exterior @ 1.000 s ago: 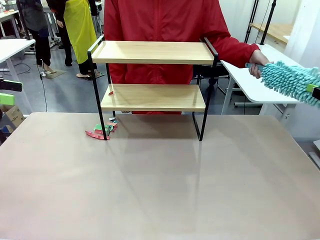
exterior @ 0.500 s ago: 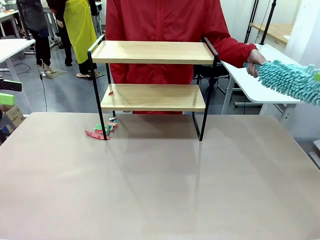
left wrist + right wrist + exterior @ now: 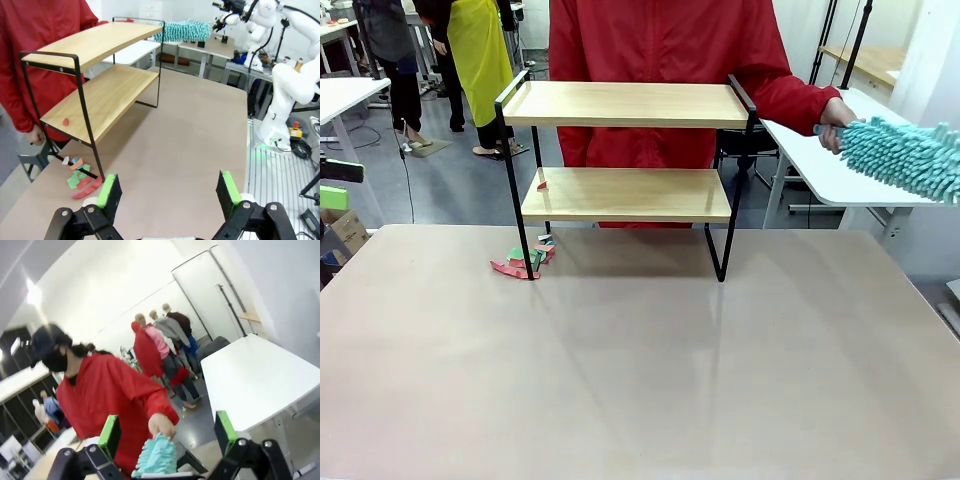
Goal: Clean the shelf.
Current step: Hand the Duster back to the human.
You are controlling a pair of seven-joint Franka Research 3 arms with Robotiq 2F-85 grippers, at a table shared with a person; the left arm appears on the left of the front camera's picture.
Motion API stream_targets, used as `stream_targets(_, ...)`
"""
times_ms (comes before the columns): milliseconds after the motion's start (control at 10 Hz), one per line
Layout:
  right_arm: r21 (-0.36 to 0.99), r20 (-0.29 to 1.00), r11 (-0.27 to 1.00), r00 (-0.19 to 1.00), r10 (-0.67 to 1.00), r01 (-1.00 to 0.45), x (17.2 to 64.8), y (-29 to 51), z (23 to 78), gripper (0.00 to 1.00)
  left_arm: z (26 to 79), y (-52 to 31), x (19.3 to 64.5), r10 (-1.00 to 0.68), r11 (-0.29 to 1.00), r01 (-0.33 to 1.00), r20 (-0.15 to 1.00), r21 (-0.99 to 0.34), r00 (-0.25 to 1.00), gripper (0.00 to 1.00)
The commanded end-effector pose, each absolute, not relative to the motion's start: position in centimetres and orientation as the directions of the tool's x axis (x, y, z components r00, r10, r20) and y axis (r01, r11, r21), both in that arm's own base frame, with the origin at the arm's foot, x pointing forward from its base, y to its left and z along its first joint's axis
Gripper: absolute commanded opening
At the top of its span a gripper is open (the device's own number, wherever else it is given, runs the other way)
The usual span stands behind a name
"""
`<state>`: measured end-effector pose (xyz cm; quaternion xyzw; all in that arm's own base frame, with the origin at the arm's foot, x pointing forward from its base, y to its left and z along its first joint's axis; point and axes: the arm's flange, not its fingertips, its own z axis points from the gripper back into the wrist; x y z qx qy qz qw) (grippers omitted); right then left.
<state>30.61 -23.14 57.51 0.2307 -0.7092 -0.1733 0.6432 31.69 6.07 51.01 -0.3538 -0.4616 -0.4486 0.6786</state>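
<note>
The shelf (image 3: 625, 105) stands at the table's far middle, its two wooden boards in a black frame; the left wrist view shows it as the shelf (image 3: 97, 92). A small red scrap (image 3: 541, 185) lies on the lower board. Coloured paper scraps (image 3: 525, 260) sit on the table by its front left leg. A person in red holds a teal fluffy duster (image 3: 905, 155) out to the right by its handle. My right gripper (image 3: 167, 435) is open, and the duster (image 3: 157, 457) lies low between its fingers, with the person's hand (image 3: 162, 426) on it. Left of the shelf, my left gripper (image 3: 167, 190) is open and holds nothing.
The brown table (image 3: 640, 370) is bare in front of the shelf. A white side table (image 3: 830, 165) stands at the right behind it. Other people stand at the far left. Another white arm (image 3: 290, 85) shows across the table in the left wrist view.
The duster has shifted slightly in the person's hand at the right edge. The green pad seen beside it earlier has left the front view. The person has leaned a little right.
</note>
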Motion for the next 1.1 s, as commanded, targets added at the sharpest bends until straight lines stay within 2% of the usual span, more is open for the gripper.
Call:
stream_targets(0,0.63,0.772,0.772,-0.039,-0.634,-0.085,32.7,-24.2,57.2,1.0,51.3,5.9,31.8,-0.255,0.345,0.936,0.953,-0.07,0.165,1.0)
stream_targets(100,0.607,0.793,0.792,-0.005,-0.609,-0.07,33.6,-23.9,56.8,1.0,51.3,5.9,31.8,-0.255,0.345,0.936,0.953,-0.07,0.165,1.0)
stream_targets(200,0.583,0.805,0.808,-0.07,-0.589,-0.089,31.0,-24.5,57.2,1.0,51.3,5.9,31.8,-0.255,0.345,0.936,0.953,-0.07,0.165,1.0)
stream_targets(1000,0.583,0.805,0.808,-0.07,-0.589,-0.089,31.0,-24.5,57.2,1.0,51.3,5.9,31.8,-0.255,0.345,0.936,0.953,-0.07,0.165,1.0)
